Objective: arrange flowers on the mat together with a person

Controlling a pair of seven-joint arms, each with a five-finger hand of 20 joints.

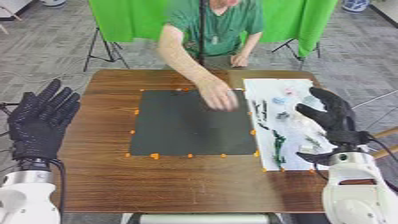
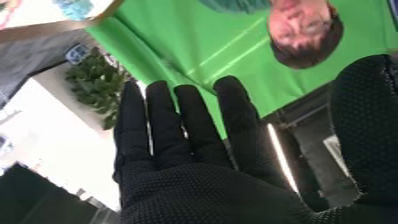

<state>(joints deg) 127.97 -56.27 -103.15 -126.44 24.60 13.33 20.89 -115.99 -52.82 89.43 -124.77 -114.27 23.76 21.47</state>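
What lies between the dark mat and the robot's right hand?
In the head view, a white sheet lies between the dark mat and the right hand, bearing dark pieces and a green stem.

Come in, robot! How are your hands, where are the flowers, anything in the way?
Left hand open, left of mat. Right hand open, over white sheet. Flowers on that sheet. Person's hand above the mat, possibly in the way.

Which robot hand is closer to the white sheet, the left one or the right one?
Right. The right robot hand is at the right side of the white sheet; the left robot hand is far off, beyond the dark mat.
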